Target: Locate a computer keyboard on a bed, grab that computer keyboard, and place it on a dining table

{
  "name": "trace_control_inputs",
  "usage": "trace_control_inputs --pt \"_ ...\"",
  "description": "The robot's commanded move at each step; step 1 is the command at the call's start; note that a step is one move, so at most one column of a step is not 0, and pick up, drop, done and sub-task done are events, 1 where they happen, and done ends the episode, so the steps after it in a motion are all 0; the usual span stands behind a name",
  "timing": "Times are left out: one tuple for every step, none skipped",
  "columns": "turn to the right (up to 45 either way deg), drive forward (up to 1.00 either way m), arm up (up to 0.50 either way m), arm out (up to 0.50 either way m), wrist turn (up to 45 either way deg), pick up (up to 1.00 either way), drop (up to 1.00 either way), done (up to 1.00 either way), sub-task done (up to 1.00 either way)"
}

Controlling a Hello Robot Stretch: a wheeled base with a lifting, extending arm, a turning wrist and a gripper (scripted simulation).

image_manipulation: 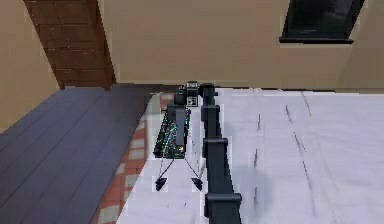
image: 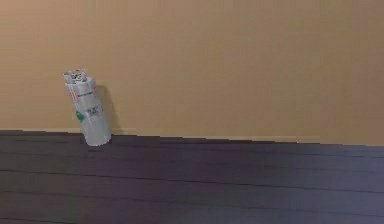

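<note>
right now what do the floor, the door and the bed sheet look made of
floor: dark wood boards with a low sheen, going by the long plank seams. door: probably reddish-brown wood, with a grid of panels. bed sheet: white matte cloth, going by the soft creases.

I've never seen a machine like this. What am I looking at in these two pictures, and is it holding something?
It's a wheeled robot with one reaching arm, in a simulated house. One camera looks ahead, at a silvery can beside a wall. The other looks out sideways, over a bed with a white cover. The dark bar is the arm; at its end is the gripper, with two thin fingers. A dark flat thing with green edges, perhaps the keyboard, is seen there against the bed. Whether the gripper holds it can't be told.
</note>
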Motion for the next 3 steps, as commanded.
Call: trace_control_inputs --pt "0.0 0.0 0.0 0.0 45.0 0.0 0.0 0.0 0.0" --pt "0.0 0.0 0.0 0.0 45.0 0.0 0.0 0.0 0.0" --pt "0.0 0.0 0.0 0.02 0.0 0.0 0.0 0.0 0.0"
